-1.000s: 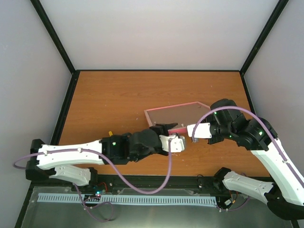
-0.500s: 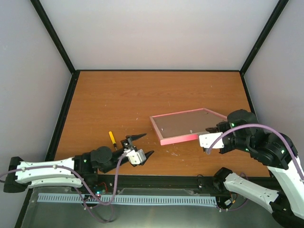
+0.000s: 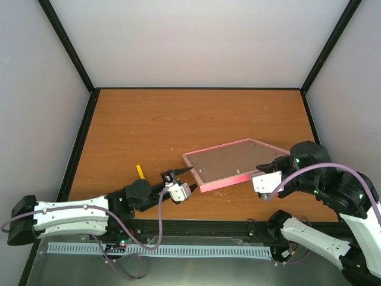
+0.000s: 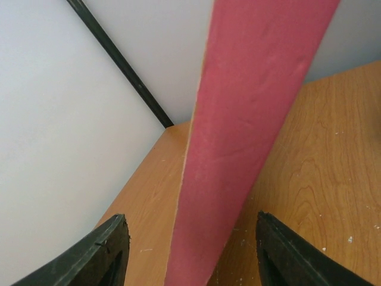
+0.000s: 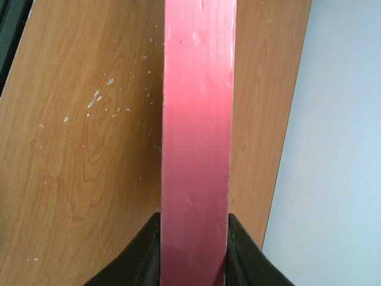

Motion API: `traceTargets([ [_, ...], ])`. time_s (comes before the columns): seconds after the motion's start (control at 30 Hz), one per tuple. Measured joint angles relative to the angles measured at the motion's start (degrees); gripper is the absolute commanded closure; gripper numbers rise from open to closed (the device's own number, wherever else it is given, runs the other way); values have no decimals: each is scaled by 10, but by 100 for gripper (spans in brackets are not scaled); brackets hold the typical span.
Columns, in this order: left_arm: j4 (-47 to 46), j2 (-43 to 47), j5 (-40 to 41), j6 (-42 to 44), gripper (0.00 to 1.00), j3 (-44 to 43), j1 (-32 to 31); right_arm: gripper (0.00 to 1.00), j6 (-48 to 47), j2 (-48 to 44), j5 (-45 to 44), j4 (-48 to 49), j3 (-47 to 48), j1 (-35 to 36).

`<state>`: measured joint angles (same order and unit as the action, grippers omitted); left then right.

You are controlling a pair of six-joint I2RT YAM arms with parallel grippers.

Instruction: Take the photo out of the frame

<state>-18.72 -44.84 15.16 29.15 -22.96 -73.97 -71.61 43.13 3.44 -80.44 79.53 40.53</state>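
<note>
The pink frame (image 3: 229, 162) is held back side up, so its brown board faces the top camera and a pink edge faces the arms. My right gripper (image 3: 266, 171) is shut on the frame's right end; in the right wrist view the pink edge (image 5: 196, 119) runs up from between the pinching fingers (image 5: 149, 250). My left gripper (image 3: 188, 180) is open at the frame's near-left corner. In the left wrist view the pink edge (image 4: 238, 119) passes between the two spread fingertips (image 4: 113, 250) without touching them. The photo is hidden.
A small yellow-handled screwdriver (image 3: 140, 171) lies on the wooden table (image 3: 149, 125) just left of my left gripper. Black posts and grey walls close in the table on three sides.
My left gripper has moved forward and right until its open jaws straddle the frame's left corner. The right gripper has shifted the frame slightly left and turned it.
</note>
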Motion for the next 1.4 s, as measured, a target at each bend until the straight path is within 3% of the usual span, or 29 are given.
traceTargets([
  [0.1,-24,-23,-9,4,49,0,0,97,-4,-6,10,-4,0,0],
  [0.4,-72,-82,-38,23,79,-14,1,97,-7,-9,17,-7,0,0],
  [0.5,-70,-82,-49,66,98,-18,3,97,-5,-12,16,-3,0,0],
  [0.57,-69,-82,-54,61,99,-20,4,95,-3,-15,18,-5,0,0],
  [0.6,-70,-82,-55,61,99,-20,4,87,-2,-16,18,-5,0,0],
  [0.67,-70,-81,-55,60,99,-20,4,59,2,-16,19,-4,0,0],
  [0.7,-69,-81,-55,60,99,-21,4,50,8,-16,19,0,1,0],
  [0.77,-68,-79,-50,55,99,-27,4,41,35,-12,21,22,17,0],
  [0.9,-36,-81,-31,10,99,-69,17,35,99,24,26,56,119,0],
  [1.07,55,-106,-37,-114,99,-175,84,33,180,73,26,92,236,0],
  [1.27,121,-122,-37,-256,99,-265,170,32,229,76,0,110,236,0],
  [1.4,134,-123,-65,-326,99,-280,224,32,244,75,-17,118,220,0],
])
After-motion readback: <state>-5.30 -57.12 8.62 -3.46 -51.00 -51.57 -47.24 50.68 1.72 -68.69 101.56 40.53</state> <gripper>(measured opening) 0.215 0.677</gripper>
